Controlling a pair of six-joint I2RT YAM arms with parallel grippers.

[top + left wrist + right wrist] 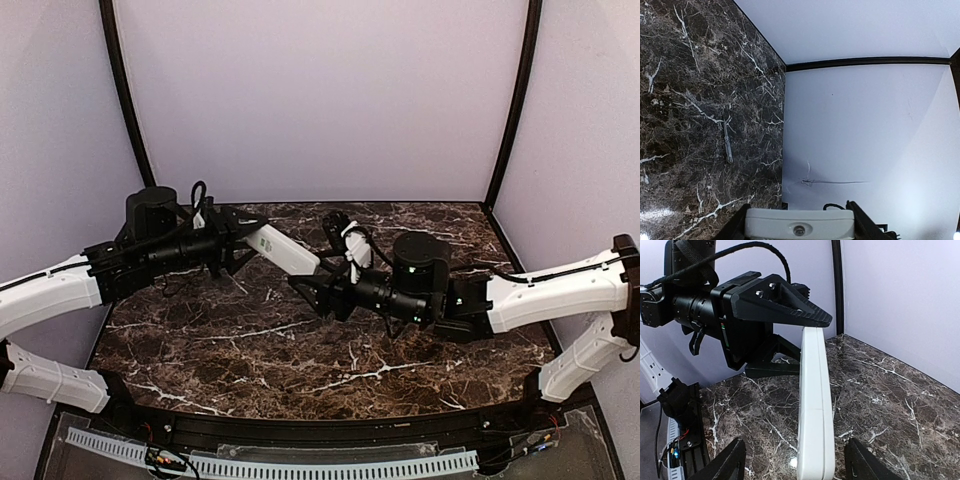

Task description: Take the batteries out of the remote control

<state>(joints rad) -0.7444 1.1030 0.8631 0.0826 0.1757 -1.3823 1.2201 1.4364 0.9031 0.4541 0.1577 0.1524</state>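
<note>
The remote control (284,250) is a slim white bar held in the air over the marble table. My left gripper (250,238) is shut on its far-left end. In the left wrist view the remote's end face (790,216) with a small round lens sits between my left gripper's (800,229) black fingers. My right gripper (308,292) is open. In the right wrist view the remote (815,405) shows edge-on, running between the right gripper's (796,445) spread fingertips (737,457) without touching them. A seam crosses the remote's side. No batteries show.
A thin grey stick-like thing (728,142) lies on the dark marble table (250,350) away from the back wall. Pale walls close the back and both sides. Black posts (125,90) stand at the back corners.
</note>
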